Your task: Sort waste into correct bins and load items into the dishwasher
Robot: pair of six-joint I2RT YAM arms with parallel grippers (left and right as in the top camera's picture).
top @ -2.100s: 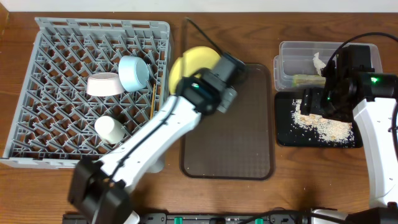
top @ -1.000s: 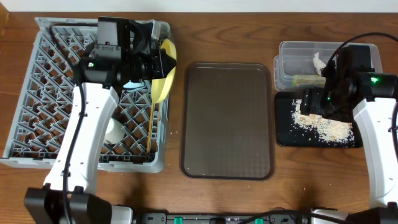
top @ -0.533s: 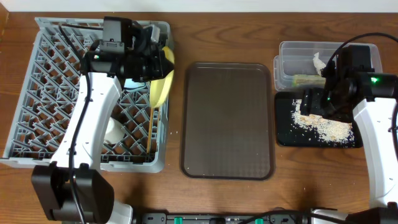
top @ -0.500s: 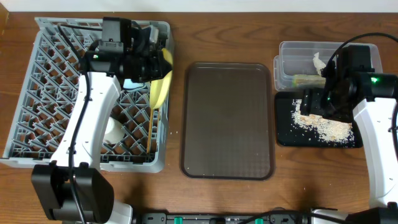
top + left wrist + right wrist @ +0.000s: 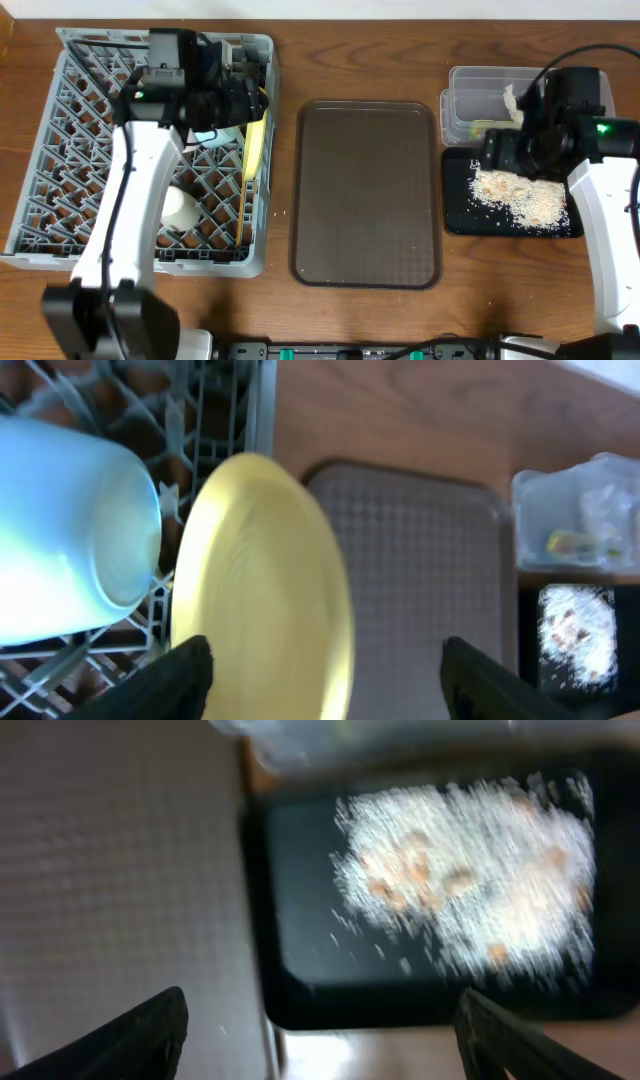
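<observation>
The yellow plate stands on its edge in the grey dish rack, left of the brown tray. The left hand is at the plate, fingers wide apart. The right hand, also spread, hangs over the black tray of crumbs, right of the brown tray.

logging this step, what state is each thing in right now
yellow plate: on edge in the dish rack
left gripper: open, astride the plate
light blue bowl: on its side in the rack
white cup: in the rack
brown tray: no dishes on it
black tray: holds crumbs
clear tub: holds tissue and wrapper
right gripper: open, empty, over the black tray
</observation>
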